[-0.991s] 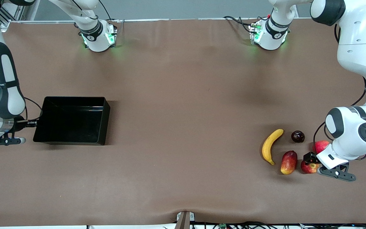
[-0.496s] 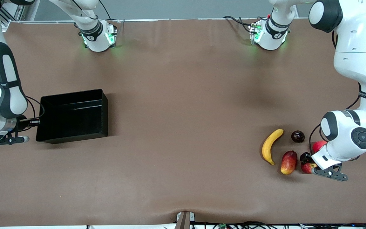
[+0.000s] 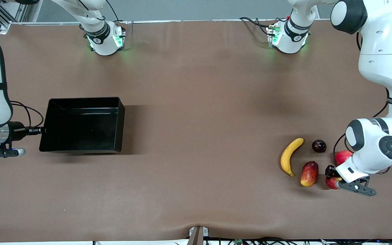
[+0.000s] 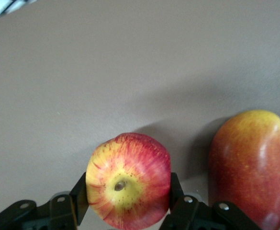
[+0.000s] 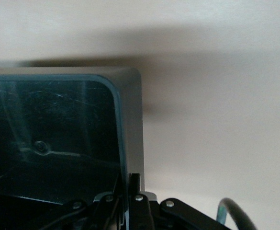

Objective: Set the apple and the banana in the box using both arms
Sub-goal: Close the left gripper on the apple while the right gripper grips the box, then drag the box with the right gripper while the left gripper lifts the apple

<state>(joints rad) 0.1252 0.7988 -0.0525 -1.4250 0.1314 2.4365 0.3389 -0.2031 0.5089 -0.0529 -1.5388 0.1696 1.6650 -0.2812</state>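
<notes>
The apple [image 3: 332,183] lies beside the mango-like fruit, nearest the front camera in the fruit cluster at the left arm's end. My left gripper [image 3: 331,177] is shut on the apple; in the left wrist view the apple [image 4: 128,179] sits between the black fingers [image 4: 80,199]. The yellow banana [image 3: 290,156] lies on the table beside the cluster, toward the table's middle. The black box [image 3: 80,100] is at the right arm's end. My right gripper [image 3: 42,130] is shut on the box's end wall [image 5: 130,124], one finger inside and one outside.
A red-and-yellow mango-like fruit [image 3: 309,173] lies between banana and apple, also seen in the left wrist view [image 4: 250,167]. A dark round fruit [image 3: 319,146] and a pinkish-red round fruit [image 3: 342,156] lie farther from the camera. Brown table [image 3: 199,136] between box and fruit is bare.
The box has swung round in my right gripper and shifted a little toward the table's middle. My left gripper with the apple has shifted slightly.
</notes>
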